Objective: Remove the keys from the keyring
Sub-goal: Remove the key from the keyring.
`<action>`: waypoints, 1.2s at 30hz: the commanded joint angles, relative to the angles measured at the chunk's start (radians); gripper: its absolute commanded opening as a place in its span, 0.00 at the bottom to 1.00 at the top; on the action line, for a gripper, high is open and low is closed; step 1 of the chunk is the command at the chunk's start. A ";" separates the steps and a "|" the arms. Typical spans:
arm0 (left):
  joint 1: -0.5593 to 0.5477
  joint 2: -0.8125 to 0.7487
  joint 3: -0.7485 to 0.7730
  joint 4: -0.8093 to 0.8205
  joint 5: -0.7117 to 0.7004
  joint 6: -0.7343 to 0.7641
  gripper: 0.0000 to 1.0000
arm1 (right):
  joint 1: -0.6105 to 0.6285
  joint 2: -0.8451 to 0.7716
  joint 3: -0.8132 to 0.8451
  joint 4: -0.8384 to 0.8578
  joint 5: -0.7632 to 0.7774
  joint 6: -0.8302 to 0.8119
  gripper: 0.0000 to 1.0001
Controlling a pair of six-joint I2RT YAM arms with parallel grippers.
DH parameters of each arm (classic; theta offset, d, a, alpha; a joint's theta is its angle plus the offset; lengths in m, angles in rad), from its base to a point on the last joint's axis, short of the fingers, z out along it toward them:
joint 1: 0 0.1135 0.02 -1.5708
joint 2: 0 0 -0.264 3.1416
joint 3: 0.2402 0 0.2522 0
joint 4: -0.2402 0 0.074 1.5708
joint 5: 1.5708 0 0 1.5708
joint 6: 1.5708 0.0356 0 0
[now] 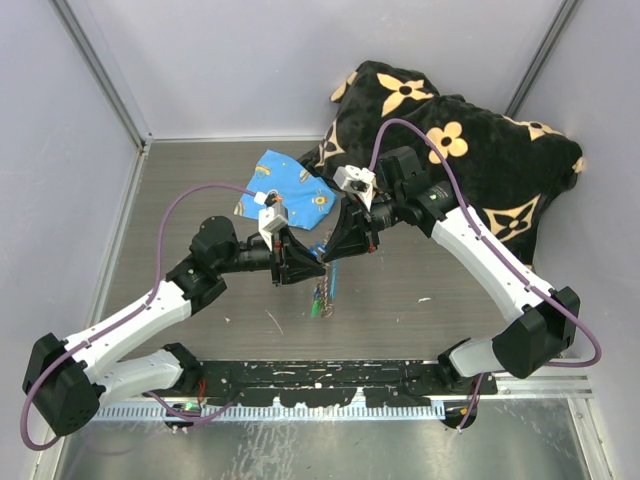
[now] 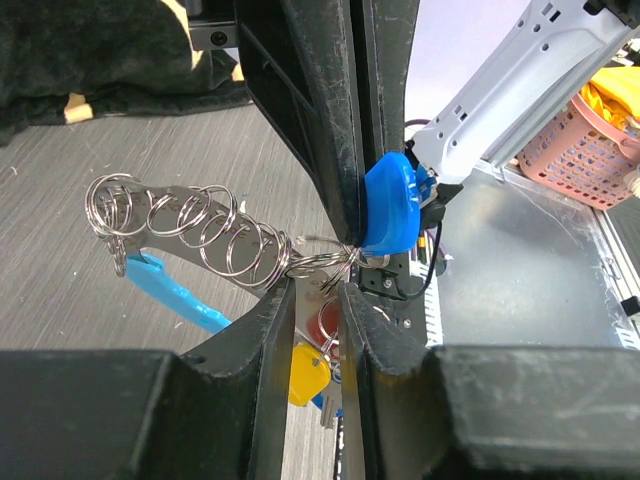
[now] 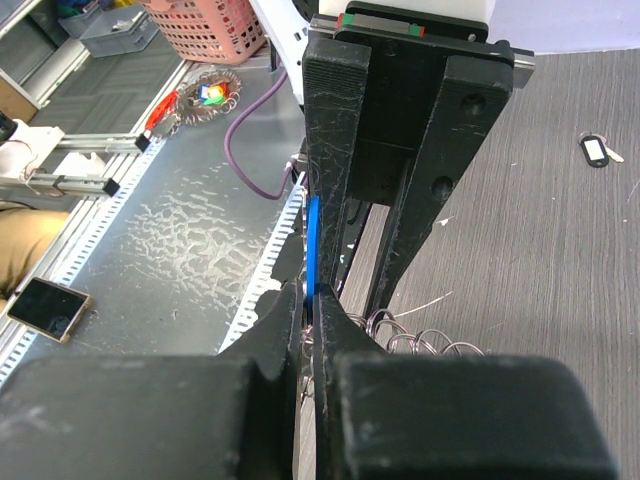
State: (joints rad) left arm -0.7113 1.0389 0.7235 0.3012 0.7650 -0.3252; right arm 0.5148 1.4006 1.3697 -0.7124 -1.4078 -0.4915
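The left hand (image 2: 313, 288) is closing on the keyring (image 2: 215, 235), whose coil of wire loops trails off to one side of its fingertips. The right hand (image 3: 310, 302), tip to tip with it above the bench (image 1: 420, 270), clamps a blue-headed key (image 2: 388, 205), and red and yellow keys (image 2: 305, 372) dangle just below the left hand.

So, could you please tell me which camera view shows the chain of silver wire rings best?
The left wrist view: the chain of silver wire rings stretches sideways in full, loop by loop. The right wrist view shows only a few loops low in the frame; in the top external view it is a tiny indistinct dangle.
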 commanded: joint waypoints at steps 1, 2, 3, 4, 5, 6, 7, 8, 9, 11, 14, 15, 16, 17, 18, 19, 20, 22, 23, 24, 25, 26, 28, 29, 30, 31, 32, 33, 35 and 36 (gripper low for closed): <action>0.004 -0.011 0.040 0.085 0.031 -0.024 0.25 | -0.002 -0.011 0.037 0.024 -0.034 -0.007 0.01; 0.003 -0.009 0.040 0.088 0.036 -0.027 0.25 | -0.002 -0.009 0.039 0.024 -0.034 -0.006 0.01; 0.003 -0.009 0.042 0.089 0.039 -0.029 0.24 | -0.002 -0.009 0.039 0.024 -0.034 -0.007 0.01; 0.003 -0.008 0.042 0.093 0.041 -0.032 0.24 | -0.002 -0.009 0.039 0.024 -0.033 -0.006 0.01; 0.004 -0.008 0.042 0.096 0.044 -0.034 0.25 | -0.002 -0.009 0.039 0.024 -0.032 -0.005 0.01; 0.003 -0.008 0.042 0.099 0.047 -0.036 0.24 | -0.002 -0.009 0.038 0.024 -0.029 -0.005 0.01; 0.003 -0.008 0.041 0.102 0.051 -0.037 0.25 | -0.002 -0.008 0.037 0.024 -0.027 -0.006 0.01; 0.004 -0.007 0.041 0.109 0.055 -0.040 0.24 | -0.002 -0.008 0.037 0.024 -0.023 -0.006 0.01; 0.004 -0.007 0.039 0.114 0.058 -0.043 0.24 | -0.002 -0.008 0.038 0.024 -0.019 -0.006 0.01; 0.003 -0.006 0.036 0.120 0.064 -0.047 0.24 | -0.002 -0.008 0.039 0.024 -0.014 -0.005 0.01; 0.003 -0.007 0.034 0.128 0.069 -0.052 0.24 | -0.002 -0.008 0.040 0.024 -0.011 -0.005 0.01; 0.003 -0.005 0.034 0.129 0.073 -0.053 0.23 | -0.002 -0.008 0.039 0.025 -0.011 -0.004 0.01; 0.003 -0.005 0.033 0.130 0.075 -0.054 0.22 | -0.002 -0.008 0.040 0.025 -0.010 -0.004 0.01; 0.004 -0.003 0.032 0.130 0.077 -0.054 0.21 | -0.002 -0.008 0.040 0.025 -0.009 -0.003 0.01; 0.003 -0.003 0.031 0.131 0.078 -0.054 0.20 | -0.003 -0.008 0.039 0.025 -0.009 -0.003 0.01; 0.003 -0.001 0.030 0.131 0.079 -0.054 0.18 | -0.003 -0.009 0.039 0.025 -0.009 -0.002 0.01; 0.004 -0.001 0.028 0.130 0.080 -0.054 0.17 | -0.002 -0.009 0.039 0.025 -0.008 -0.002 0.01; 0.003 -0.002 0.024 0.130 0.080 -0.052 0.13 | -0.004 -0.010 0.039 0.024 -0.007 -0.002 0.01; 0.003 -0.003 0.022 0.128 0.080 -0.049 0.10 | -0.005 -0.011 0.040 0.025 -0.007 -0.002 0.01; 0.004 -0.006 0.020 0.120 0.077 -0.045 0.06 | -0.008 -0.011 0.041 0.025 -0.007 -0.003 0.01; 0.003 -0.010 0.018 0.113 0.072 -0.039 0.01 | -0.011 -0.014 0.042 0.025 -0.007 -0.003 0.01; 0.004 -0.014 0.014 0.108 0.065 -0.035 0.00 | -0.016 -0.016 0.043 0.024 -0.005 -0.002 0.01; 0.003 -0.028 0.005 0.106 0.055 -0.024 0.00 | -0.031 -0.023 0.043 0.021 -0.002 -0.005 0.01; 0.003 -0.035 0.003 0.098 0.050 -0.019 0.00 | -0.037 -0.027 0.042 0.019 0.000 -0.009 0.01; 0.003 -0.039 0.003 0.087 0.045 -0.011 0.00 | -0.041 -0.031 0.039 0.014 0.005 -0.014 0.01; 0.003 -0.044 0.004 0.078 0.040 -0.004 0.00 | -0.043 -0.033 0.040 0.003 0.012 -0.026 0.01; 0.003 -0.048 0.006 0.069 0.035 0.002 0.00 | -0.043 -0.036 0.039 -0.012 0.020 -0.045 0.01; 0.003 -0.051 0.010 0.056 0.028 0.008 0.00 | -0.045 -0.039 0.039 -0.027 0.031 -0.067 0.01; 0.003 -0.052 0.020 0.030 0.023 0.020 0.00 | -0.047 -0.040 0.036 -0.043 0.045 -0.096 0.01; 0.003 -0.052 0.024 0.018 0.017 0.027 0.00 | -0.048 -0.042 0.037 -0.048 0.048 -0.103 0.01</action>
State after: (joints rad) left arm -0.7109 1.0187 0.7231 0.3241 0.7856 -0.3332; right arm 0.4774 1.4006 1.3697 -0.7437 -1.3804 -0.5255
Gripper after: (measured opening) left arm 0.009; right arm 0.069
